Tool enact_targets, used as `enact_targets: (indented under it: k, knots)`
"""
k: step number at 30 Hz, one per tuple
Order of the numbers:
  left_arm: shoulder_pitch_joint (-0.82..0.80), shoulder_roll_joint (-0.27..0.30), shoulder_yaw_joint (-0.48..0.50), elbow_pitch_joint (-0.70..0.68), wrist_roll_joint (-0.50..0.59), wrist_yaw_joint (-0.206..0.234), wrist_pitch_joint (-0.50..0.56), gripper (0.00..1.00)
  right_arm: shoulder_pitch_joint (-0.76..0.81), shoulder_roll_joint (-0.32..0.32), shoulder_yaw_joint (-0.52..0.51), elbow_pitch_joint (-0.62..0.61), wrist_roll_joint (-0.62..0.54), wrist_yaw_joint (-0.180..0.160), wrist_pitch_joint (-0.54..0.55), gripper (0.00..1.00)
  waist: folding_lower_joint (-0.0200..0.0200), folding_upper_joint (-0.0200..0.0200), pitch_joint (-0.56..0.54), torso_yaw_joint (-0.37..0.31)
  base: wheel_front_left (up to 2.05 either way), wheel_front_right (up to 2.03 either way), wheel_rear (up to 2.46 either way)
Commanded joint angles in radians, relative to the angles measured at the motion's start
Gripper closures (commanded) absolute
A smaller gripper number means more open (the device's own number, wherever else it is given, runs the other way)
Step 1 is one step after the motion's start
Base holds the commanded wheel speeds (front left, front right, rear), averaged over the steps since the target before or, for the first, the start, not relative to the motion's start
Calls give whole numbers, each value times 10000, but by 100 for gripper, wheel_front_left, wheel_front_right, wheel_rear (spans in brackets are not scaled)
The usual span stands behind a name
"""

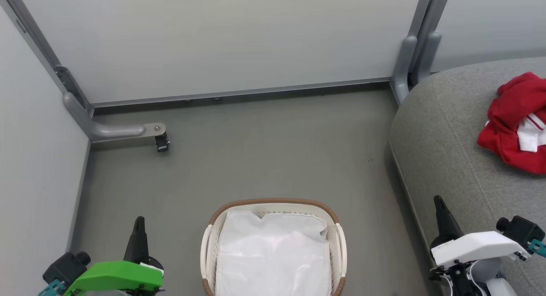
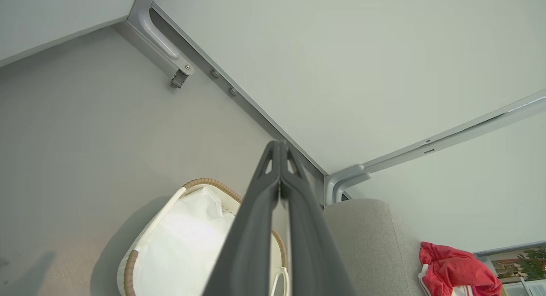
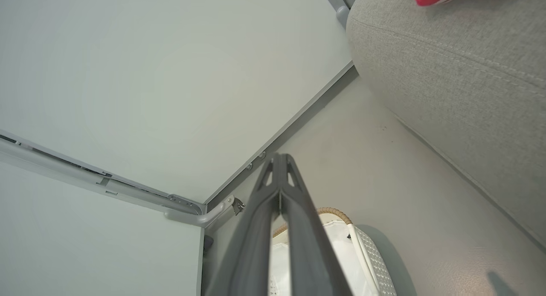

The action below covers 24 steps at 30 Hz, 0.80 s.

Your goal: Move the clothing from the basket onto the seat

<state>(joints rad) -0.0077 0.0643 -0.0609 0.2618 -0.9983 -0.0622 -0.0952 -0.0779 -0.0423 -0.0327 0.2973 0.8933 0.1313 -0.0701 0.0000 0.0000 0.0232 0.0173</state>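
The clothing (image 1: pixel 512 125) is a crumpled red jersey with white trim. It lies on the grey seat (image 1: pixel 448 138), up and to the right of the right fingers (image 1: pixel 443 219) and well apart from them. In the left wrist view it sits low and far to the right of the left fingers (image 2: pixel 260 210).

The basket (image 1: pixel 273 201) stands on the floor (image 1: pixel 256 151) between the two pairs of fingers. A white cloth sheet (image 1: pixel 273 253) covers what it holds, so I cannot tell whether another jersey lies underneath.

The jersey looks light, soft and limp. It should sag and trail when lifted, and it is not fragile. Sports cloth is probably a little slick, so a thick raised fold near the middle of the bundle is likely a surer hold than a loose hem. Any garment under the sheet would probably need the sheet moved aside first.

Both pairs of fingers are pressed fully together, tip against tip. They hold nothing and touch nothing. Each pair hangs in the air beside the basket, the left fingers off its left handle and the right fingers close by the seat's rounded edge.
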Motion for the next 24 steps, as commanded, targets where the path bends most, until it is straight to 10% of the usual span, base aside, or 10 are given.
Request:
enact_targets:
  k: [1,24]
  knots:
    - [-279,89,109,-137,-283,-86,64,100,-238,-57,-79,-154,319,-3,70,100,0,0,-3,-2,0,0,0]
    - [-583,95,591,-172,-2528,-312,721,100,-270,-74,-360,-311,2845,-4,727,100,0,0,-61,-52,0,0,0]
